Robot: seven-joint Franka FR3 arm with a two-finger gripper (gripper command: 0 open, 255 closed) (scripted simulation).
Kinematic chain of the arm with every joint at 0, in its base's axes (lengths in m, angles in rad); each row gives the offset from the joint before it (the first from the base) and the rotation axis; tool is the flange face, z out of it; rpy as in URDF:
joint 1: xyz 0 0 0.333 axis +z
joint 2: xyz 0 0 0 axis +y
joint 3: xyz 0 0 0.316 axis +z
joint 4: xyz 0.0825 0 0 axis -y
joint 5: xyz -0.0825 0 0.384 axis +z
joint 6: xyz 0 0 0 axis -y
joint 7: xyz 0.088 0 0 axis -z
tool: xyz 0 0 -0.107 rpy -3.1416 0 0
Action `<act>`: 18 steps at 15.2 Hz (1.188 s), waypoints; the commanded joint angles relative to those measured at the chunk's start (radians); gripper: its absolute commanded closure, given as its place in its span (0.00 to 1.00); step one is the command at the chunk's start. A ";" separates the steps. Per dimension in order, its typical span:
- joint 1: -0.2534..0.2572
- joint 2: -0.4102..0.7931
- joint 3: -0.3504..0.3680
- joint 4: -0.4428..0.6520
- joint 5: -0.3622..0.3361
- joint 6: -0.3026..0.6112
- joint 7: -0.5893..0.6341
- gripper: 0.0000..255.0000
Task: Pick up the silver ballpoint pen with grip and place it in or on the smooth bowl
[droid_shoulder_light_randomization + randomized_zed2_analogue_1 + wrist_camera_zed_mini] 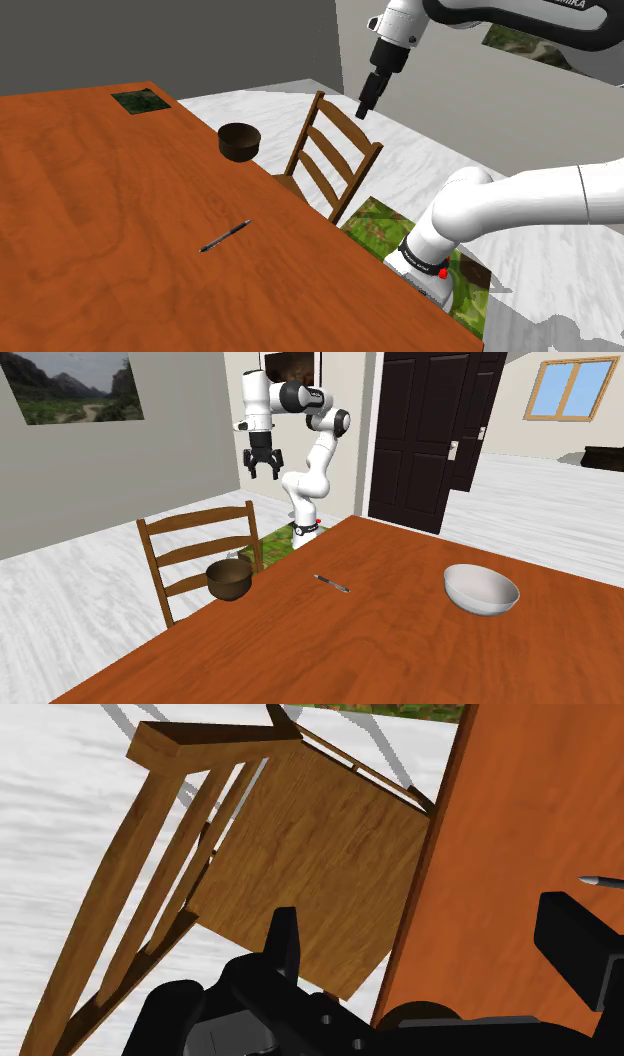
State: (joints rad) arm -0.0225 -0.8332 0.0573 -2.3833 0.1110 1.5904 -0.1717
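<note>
Black gripper (265, 473) — fingers wide apart, seemingly empty — high above wooden chair (310, 854), clear of pen (225, 236)

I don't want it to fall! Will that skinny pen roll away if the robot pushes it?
Probably, if nudged sideways: the pen looks thin and round, lying flat on the smooth table. It looks straight and stiff, likely light, so it should lift without bending. Being so slim, it might slip from the gripper.

Table (90, 195): reddish wood, visible grain, slight sheen. Chair (349, 123): lighter wood (grain plainest on the seat). Pale bowl (482, 592): smooth, glossy. Pen (225, 236): dark grey, sleek.
</note>
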 commanded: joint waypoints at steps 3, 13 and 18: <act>0.030 0.051 0.019 -0.003 0.004 0.056 -0.040 0.00; 0.166 0.318 0.124 0.026 0.007 0.307 -0.226 0.00; 0.224 0.451 0.184 0.057 -0.010 0.414 -0.307 0.00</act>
State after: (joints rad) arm 0.1897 -0.4184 0.2265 -2.3403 0.1064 1.9801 -0.4649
